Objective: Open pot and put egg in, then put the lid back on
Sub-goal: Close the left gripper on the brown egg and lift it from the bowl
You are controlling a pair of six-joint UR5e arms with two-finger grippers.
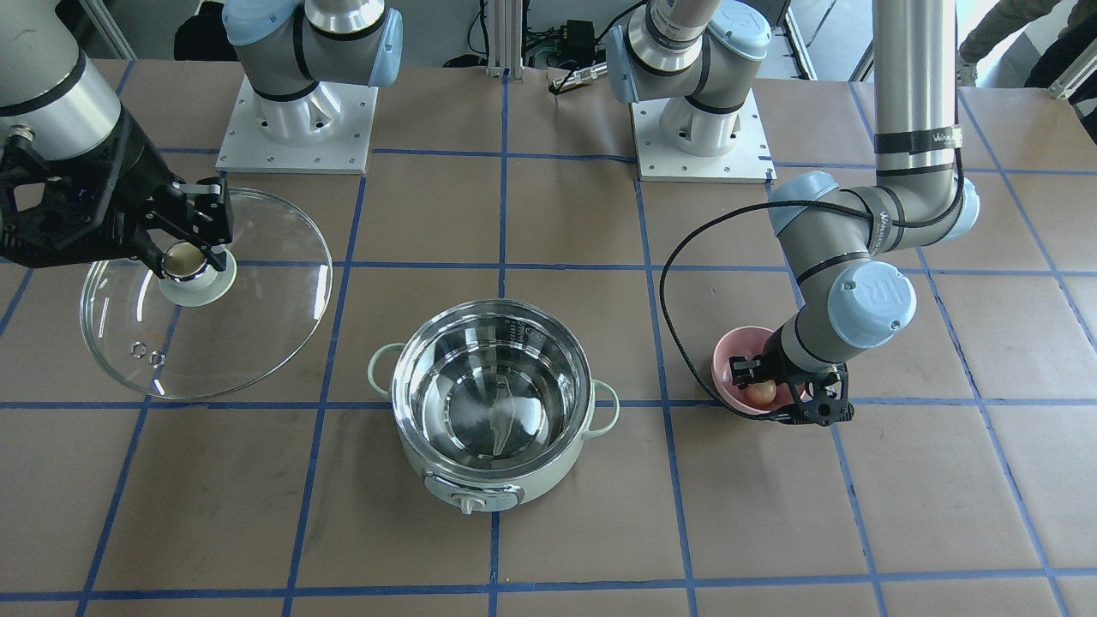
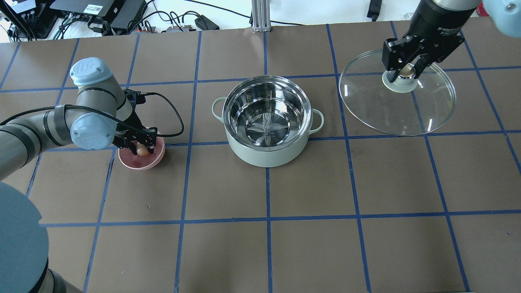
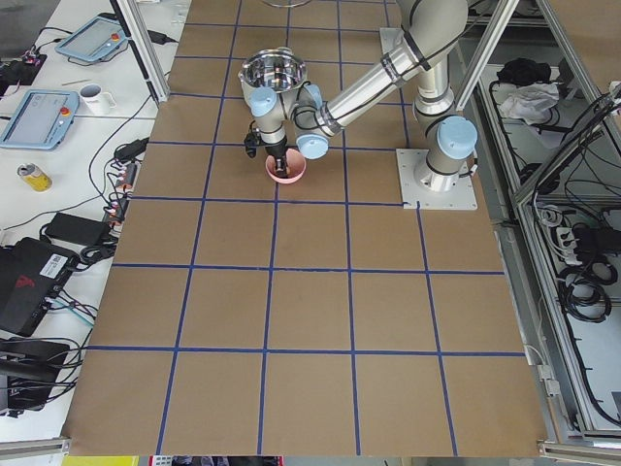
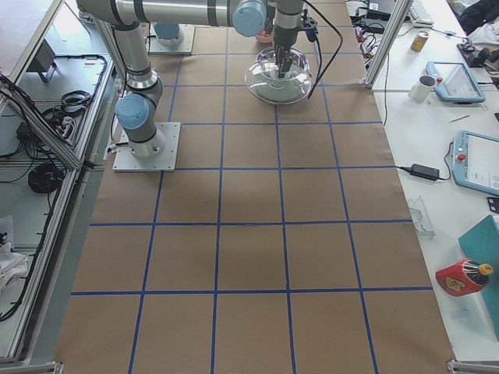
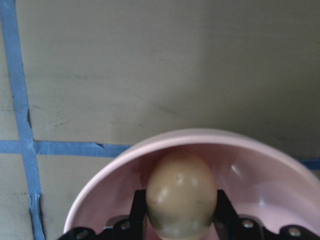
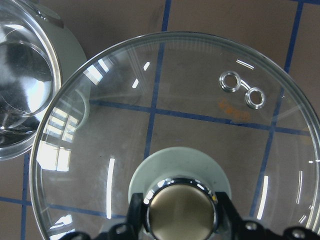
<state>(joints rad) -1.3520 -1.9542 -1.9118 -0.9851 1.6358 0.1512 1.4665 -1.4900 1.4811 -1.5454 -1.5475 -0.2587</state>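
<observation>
The round pale mint-green pot [image 2: 264, 156] with shiny steel interior stands uncovered at the centre of the brown gridded table [image 2: 264, 244]. The right gripper [image 2: 407, 69] is clamped on the round beige knob [image 6: 180, 212] of the large clear glass lid [image 2: 390, 110], well apart from the pot. The left gripper [image 5: 181, 217] reaches into the small pink bowl [image 2: 154, 160] and is closing around the small tan egg [image 5: 181, 192] inside it.
</observation>
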